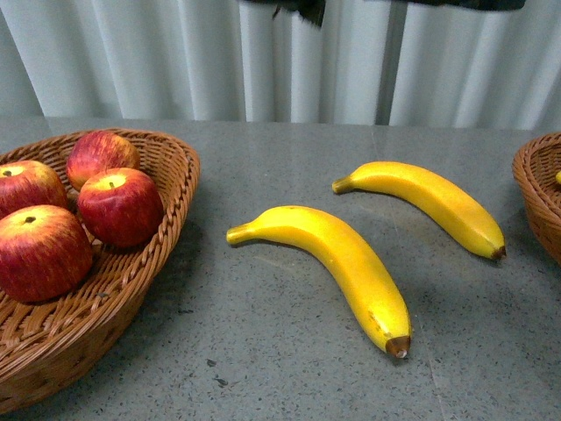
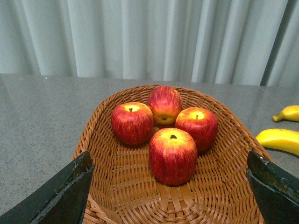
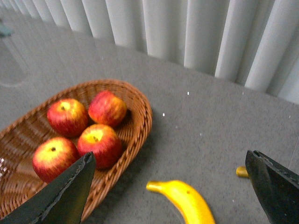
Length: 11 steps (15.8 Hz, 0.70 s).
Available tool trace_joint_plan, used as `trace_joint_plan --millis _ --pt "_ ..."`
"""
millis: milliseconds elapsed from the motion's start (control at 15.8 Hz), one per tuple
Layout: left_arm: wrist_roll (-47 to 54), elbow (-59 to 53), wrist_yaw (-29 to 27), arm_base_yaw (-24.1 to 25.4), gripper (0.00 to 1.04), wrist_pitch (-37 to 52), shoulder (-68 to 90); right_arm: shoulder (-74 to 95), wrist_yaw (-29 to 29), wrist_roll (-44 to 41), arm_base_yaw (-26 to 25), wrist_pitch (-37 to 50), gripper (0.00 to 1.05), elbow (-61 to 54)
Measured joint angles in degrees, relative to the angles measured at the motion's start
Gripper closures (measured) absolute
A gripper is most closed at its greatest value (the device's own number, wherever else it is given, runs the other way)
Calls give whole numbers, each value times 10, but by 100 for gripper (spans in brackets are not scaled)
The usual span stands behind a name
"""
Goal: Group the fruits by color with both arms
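**Desk:** How far along is the sort?

**Operator:** By my reading, the red half is done. I count four apples [image 1: 120,206] sitting together in the left basket [image 1: 166,254], and none loose on the table [image 1: 263,351]. The yellow half isn't done. Both bananas lie on the bare table between the two baskets, touching neither.

**Desk:** And the right basket?

**Operator:** I only see its rim [image 1: 539,189] at the edge of the front view, so I can't tell what it holds.

**Desk:** Describe the bananas.

**Operator:** The near banana [image 1: 337,254] is long, curved and bright yellow, with its brown tip towards me and its stem pointing at the apple basket. The far banana [image 1: 429,197] lies roughly parallel to it, closer to the right basket. They're near each other but apart.

**Desk:** Grippers?

**Operator:** The left gripper [image 2: 169,163] hovers over the apple basket with its fingers spread wide and nothing between them. The right gripper [image 3: 169,157] is also spread and empty, looking down on the near banana's stem end. I'd expect that arm to take a banana next.
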Motion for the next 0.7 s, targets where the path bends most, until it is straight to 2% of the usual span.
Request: trace_joint_plan --millis 316,695 --pt "0 0 0 0 7 0 0 78 2 -33 17 -98 7 31" --pt "0 0 0 0 7 0 0 151 25 -51 21 -153 7 35"
